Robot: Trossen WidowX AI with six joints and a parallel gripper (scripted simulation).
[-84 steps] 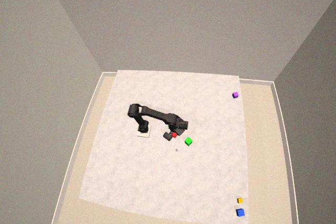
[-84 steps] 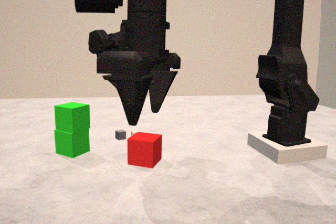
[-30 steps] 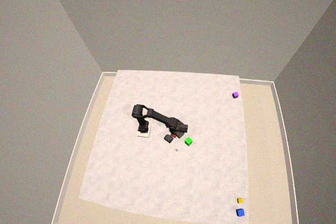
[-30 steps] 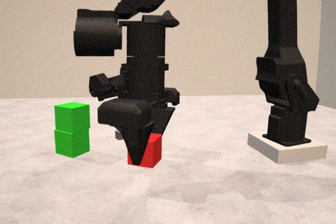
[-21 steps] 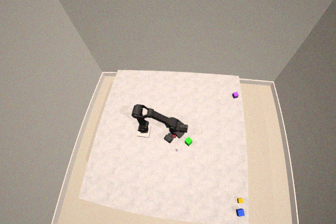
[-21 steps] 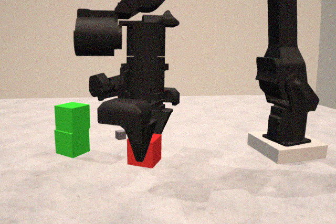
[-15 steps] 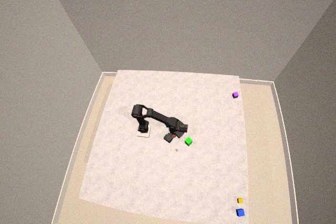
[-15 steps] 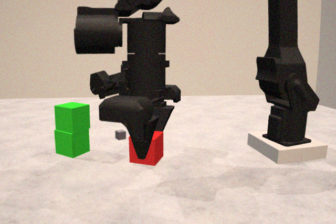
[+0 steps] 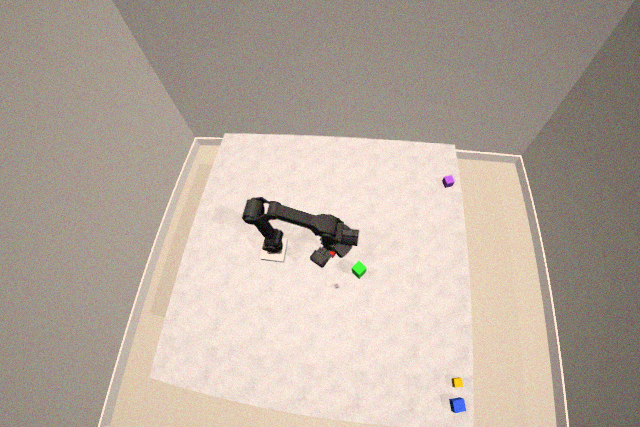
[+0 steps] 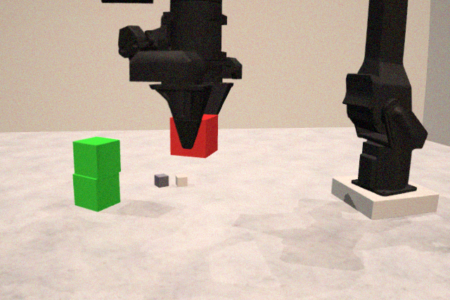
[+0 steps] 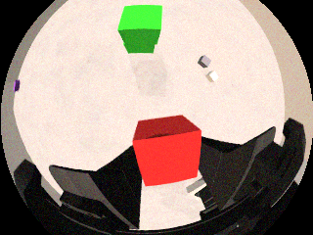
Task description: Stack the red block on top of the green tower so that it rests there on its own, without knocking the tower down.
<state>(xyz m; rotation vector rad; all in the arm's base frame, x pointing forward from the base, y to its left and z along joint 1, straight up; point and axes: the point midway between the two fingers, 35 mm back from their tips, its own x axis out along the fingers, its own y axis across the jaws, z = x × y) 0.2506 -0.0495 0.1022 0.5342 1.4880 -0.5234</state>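
The bench (image 10: 225, 253) is carrying everything here, and the arm (image 10: 196, 17) is reaching down over its middle. The tower (image 10: 96, 173), two green cubes with the upper one sitting slightly skewed, is standing to the left in the exterior view. The end effector (image 10: 192, 133) is pinching the red block (image 10: 207, 137), which is hanging clear of the bench, right of the tower and with its underside near the level of the tower's top. Two tiny cubes, grey (image 10: 161, 180) and white (image 10: 181, 180), are lying farther back.

The carry step is underway. Next, I judge, the block is needing more height, then travel left until centred over the tower, a gentle lowering, and release without nudging the skewed top cube.
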